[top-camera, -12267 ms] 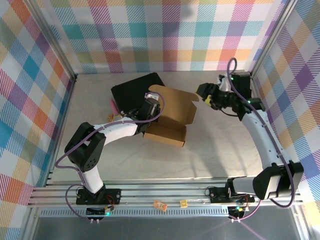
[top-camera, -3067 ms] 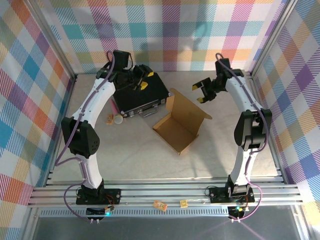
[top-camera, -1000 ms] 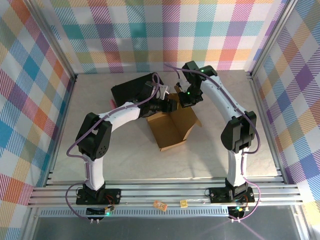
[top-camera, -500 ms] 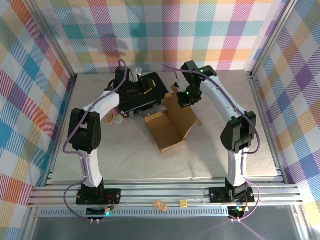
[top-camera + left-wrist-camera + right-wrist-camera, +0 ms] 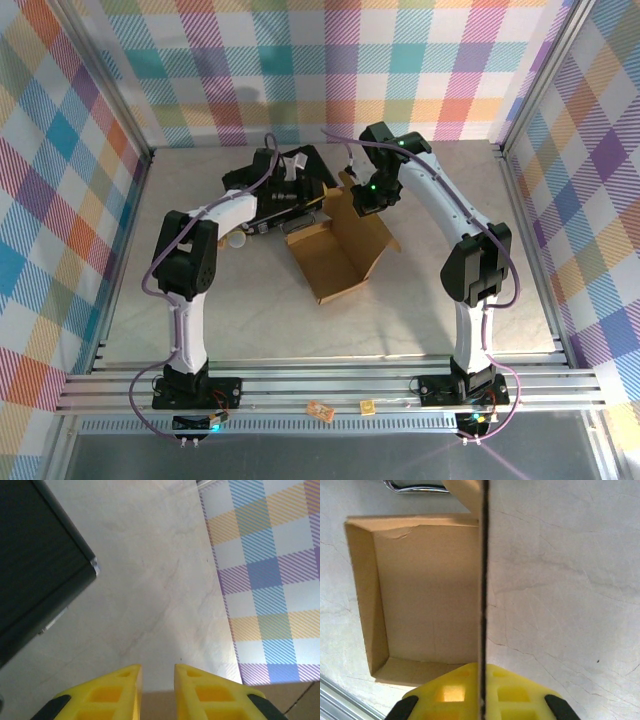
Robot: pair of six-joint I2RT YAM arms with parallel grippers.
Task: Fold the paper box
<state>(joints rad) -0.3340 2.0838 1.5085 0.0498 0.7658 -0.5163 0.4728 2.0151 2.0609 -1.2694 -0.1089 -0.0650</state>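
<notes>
One paper box (image 5: 338, 256) is lying open on the bench (image 5: 250, 310), just beside one black case (image 5: 30, 555). Two claws are working. The right claw (image 5: 482, 669) is pinching the box's upright flap, and the left claw (image 5: 157, 672) is hovering with fingers narrowly parted near cardboard.

Top camera high at the near edge, looking down over the whole table (image 5: 450, 300). Wrist cameras close, facing down; right wrist and top share the box (image 5: 335, 255).
</notes>
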